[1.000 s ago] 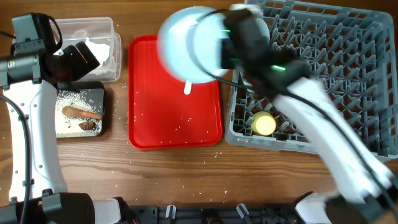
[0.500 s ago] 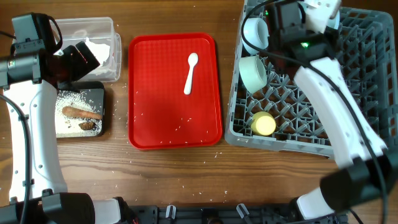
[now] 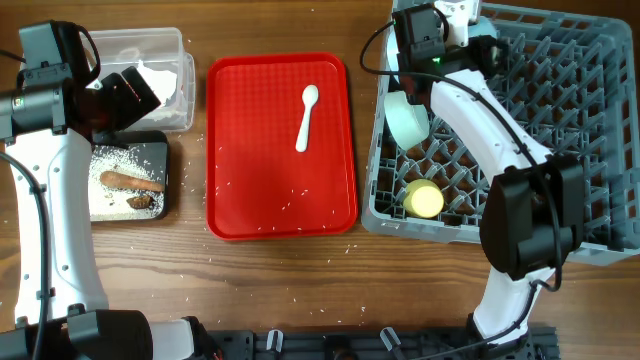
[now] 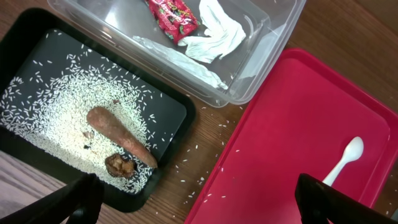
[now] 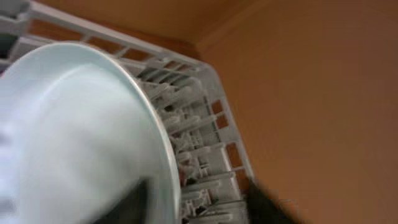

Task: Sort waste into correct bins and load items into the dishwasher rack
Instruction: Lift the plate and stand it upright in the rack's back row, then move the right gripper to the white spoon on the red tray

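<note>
1. The left gripper [image 4: 196, 186] hangs above the table by the clear tub [image 4: 281, 23]. Its fingers are spread wide, with nothing between them and touching nothing.
2. The right gripper [image 5: 198, 202] is at the far-left corner of the dishwasher rack [image 3: 570, 130]. Its dark fingers sit on either side of the rim of the pale blue plate [image 5: 74, 137]. The wrist view is blurred, so I cannot tell whether they pinch the plate or only bracket it.
3. The mint bowl [image 3: 408, 118] and the yellow cup [image 3: 424, 199] sit in the rack along its left side.
4. The white spoon [image 3: 306, 118] lies alone on the red tray [image 3: 270, 190].
5. The clear tub holds the red wrapper [image 4: 173, 14] and the tissue [image 4: 214, 31].
6. The black tray [image 4: 171, 115] beside it holds rice [image 4: 56, 112]. The sausage piece [image 4: 121, 138] lies on the rice, with the brown lump [image 4: 119, 167] just beside it.
</note>
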{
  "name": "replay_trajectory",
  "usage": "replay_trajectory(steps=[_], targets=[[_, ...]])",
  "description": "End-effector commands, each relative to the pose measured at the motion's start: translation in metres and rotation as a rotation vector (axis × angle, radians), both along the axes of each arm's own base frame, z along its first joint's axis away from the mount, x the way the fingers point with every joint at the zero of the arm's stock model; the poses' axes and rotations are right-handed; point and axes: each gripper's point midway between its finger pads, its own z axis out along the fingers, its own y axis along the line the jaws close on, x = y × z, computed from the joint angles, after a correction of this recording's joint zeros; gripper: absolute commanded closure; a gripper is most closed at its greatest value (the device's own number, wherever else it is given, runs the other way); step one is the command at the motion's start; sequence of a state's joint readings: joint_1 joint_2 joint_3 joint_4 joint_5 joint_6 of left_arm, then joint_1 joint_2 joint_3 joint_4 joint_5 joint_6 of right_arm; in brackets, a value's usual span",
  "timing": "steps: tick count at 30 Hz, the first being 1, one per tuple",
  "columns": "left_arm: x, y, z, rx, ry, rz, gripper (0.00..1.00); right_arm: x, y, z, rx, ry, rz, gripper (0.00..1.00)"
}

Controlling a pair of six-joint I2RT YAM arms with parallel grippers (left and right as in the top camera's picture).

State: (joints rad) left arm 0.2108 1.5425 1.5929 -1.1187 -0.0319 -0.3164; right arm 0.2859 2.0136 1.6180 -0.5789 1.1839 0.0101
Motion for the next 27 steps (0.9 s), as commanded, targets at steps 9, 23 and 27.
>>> replay_trajectory(steps=[9, 23, 27], targets=[[0.001, 0.003, 0.008, 0.008, -0.022, 0.012, 0.0, -0.045, 0.108, 0.073, 0.805, -0.03, 0.537, 0.0], [0.001, 0.003, 0.008, 0.008, -0.022, 0.012, 0.0, -0.159, 0.248, -0.043, 1.285, 0.692, 0.589, 0.05], [0.001, 0.003, 0.008, 0.008, -0.022, 0.011, 0.0, -0.167, 0.249, -0.07, 1.233, 0.752, 0.491, 0.05]])
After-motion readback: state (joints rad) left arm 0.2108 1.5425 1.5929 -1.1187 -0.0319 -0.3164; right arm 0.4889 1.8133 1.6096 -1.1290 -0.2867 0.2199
